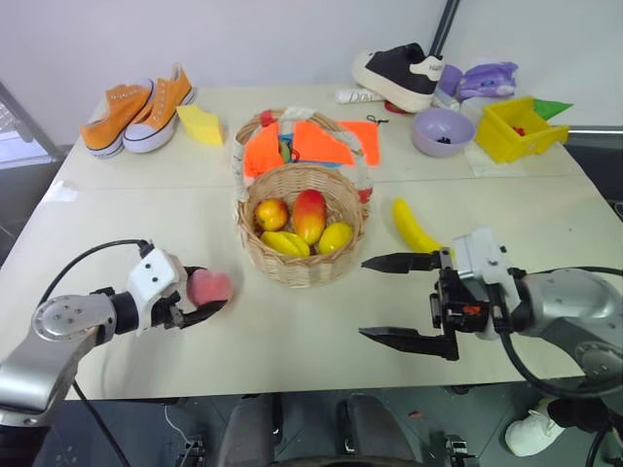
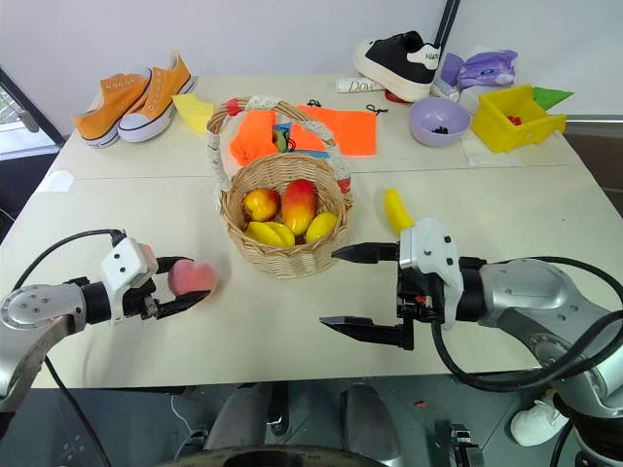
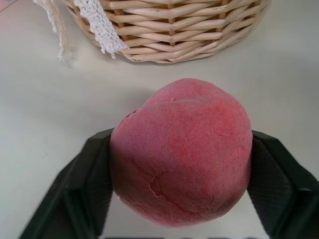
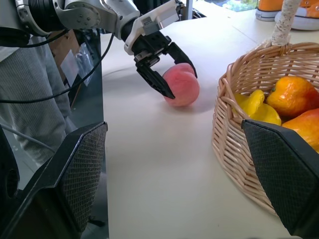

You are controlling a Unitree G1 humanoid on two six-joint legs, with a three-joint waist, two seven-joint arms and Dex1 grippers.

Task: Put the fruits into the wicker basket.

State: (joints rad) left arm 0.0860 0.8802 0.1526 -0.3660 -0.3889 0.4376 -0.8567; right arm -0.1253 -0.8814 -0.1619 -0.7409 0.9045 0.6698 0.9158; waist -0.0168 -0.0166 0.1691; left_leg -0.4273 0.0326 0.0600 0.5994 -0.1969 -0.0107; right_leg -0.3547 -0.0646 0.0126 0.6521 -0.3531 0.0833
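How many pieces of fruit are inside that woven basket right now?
4 show in the wicker basket: an apple at left, a red mango in the middle, a yellow starfruit and a yellow mango in front. More may be hidden underneath.

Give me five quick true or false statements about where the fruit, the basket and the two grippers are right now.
1. The left gripper is closed on the peach. True.
2. The banana lies inside the wicker basket. False: it lies on the table, on the basket's right.
3. The right gripper is open and holds nothing. True.
4. The basket has no fruit in it. False: several fruits are inside.
5. The purple bowl sits beside the yellow bin. True.
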